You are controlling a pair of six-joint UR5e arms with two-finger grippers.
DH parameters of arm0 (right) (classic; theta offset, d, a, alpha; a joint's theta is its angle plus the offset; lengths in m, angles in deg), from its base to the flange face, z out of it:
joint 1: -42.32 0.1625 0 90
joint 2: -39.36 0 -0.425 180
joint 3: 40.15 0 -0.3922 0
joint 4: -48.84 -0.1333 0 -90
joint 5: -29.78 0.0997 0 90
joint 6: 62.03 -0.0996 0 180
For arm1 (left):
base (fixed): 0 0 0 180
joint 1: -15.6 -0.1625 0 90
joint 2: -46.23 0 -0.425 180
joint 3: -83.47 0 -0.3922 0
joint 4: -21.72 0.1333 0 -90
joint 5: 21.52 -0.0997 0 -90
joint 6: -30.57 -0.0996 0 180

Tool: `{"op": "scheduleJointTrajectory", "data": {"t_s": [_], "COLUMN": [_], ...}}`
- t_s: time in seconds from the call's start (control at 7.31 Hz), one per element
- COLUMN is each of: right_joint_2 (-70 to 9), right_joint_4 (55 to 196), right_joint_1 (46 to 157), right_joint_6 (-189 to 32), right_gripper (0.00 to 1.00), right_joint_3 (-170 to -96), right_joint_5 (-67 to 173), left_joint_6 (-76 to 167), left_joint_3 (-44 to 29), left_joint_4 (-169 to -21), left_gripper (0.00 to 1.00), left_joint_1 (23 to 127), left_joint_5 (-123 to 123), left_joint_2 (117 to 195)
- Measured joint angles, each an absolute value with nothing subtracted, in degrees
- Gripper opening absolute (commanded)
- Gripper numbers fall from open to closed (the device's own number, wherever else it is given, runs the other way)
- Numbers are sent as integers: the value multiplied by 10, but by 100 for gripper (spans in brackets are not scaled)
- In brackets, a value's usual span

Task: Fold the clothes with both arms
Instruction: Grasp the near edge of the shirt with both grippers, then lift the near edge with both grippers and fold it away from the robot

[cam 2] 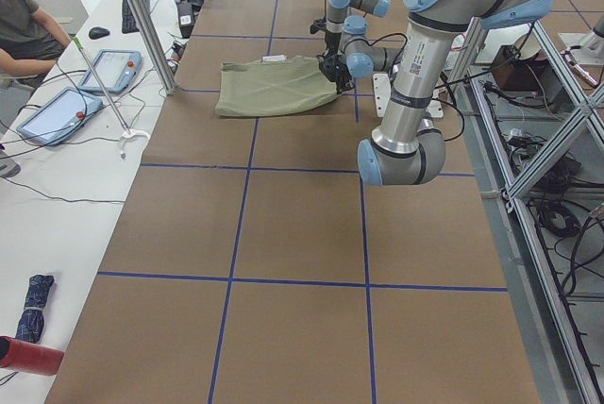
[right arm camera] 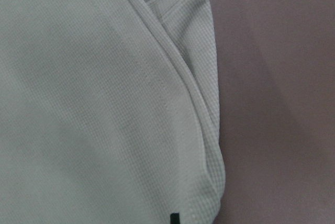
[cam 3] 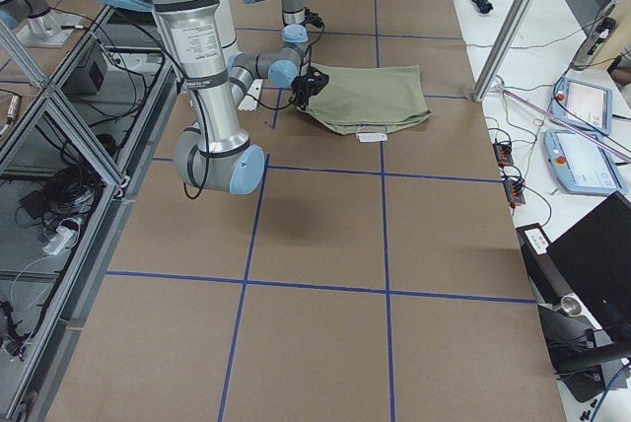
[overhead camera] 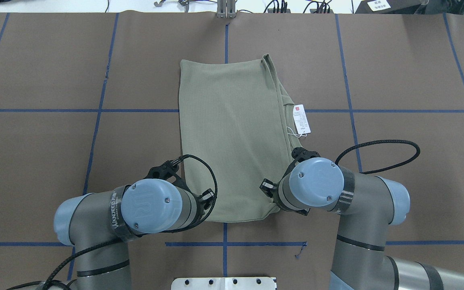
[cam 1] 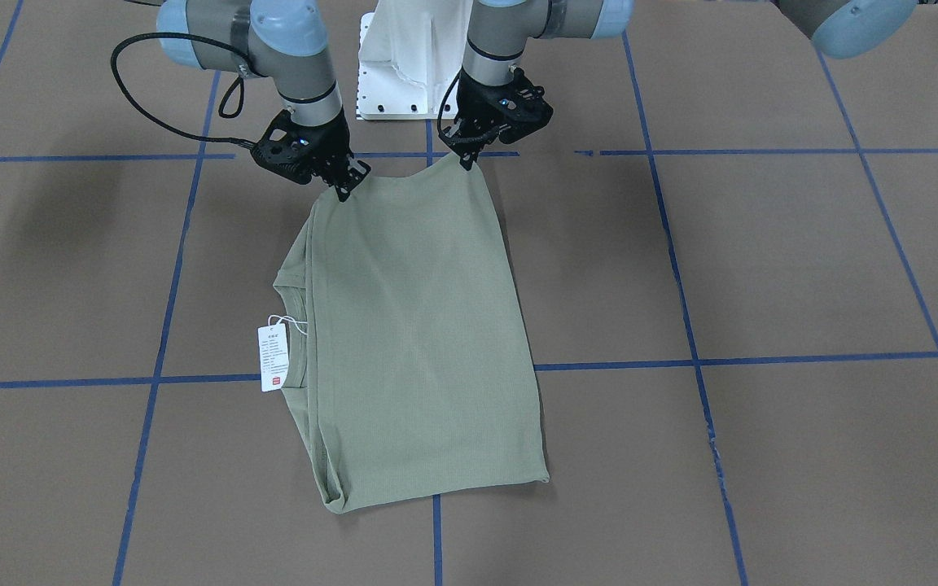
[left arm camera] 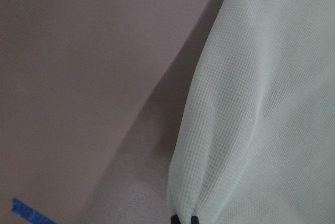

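The pale sage-green shirt [cam 1: 420, 342] lies folded into a long rectangle on the brown table, also seen from overhead [overhead camera: 232, 133]. Its white hang tag [cam 1: 273, 358] with a red mark sticks out at the neck side. My left gripper [cam 1: 466, 163] is shut on one corner of the shirt's edge nearest the robot, my right gripper [cam 1: 344, 194] closing on the other corner. The left one holds that edge slightly off the table. The left wrist view shows fabric [left arm camera: 261, 103] pinched at the fingertips. The right wrist view shows layered hems [right arm camera: 178, 93]. From overhead, the wrists hide both grippers' fingertips.
The white bolted pedestal [cam 1: 412, 57] stands just behind the grippers. Blue tape lines [cam 1: 681, 285] divide the brown table. A side bench with tablets [cam 2: 57, 111], a metal post [cam 2: 142, 17] and a seated person [cam 2: 24, 17] lies beyond the shirt's far edge.
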State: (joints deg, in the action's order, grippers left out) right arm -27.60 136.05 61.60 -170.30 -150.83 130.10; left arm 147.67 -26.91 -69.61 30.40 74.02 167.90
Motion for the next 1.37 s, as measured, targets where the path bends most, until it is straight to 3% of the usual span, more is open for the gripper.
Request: {"op": "scheduleJointTrajectory", "data": {"t_s": [0.68,0.96,1.37], "right_joint_2": [-298,-294,-265], "right_joint_4": [1400,1400,1393], "right_joint_1": [610,611,660], "right_joint_6": [-1705,-1700,-1622], "right_gripper": [0,0,0], "right_joint_3": [-1620,-1617,-1577], "right_joint_5": [1469,1454,1368], "left_joint_6": [1460,1436,1377], "left_joint_3": [-405,-409,-383], "left_joint_4": [-548,-542,-571], "left_gripper": [0,0,0], "left_joint_1": [226,229,325], "left_joint_5": [740,739,739], "left_joint_2": [1677,1678,1686]}}
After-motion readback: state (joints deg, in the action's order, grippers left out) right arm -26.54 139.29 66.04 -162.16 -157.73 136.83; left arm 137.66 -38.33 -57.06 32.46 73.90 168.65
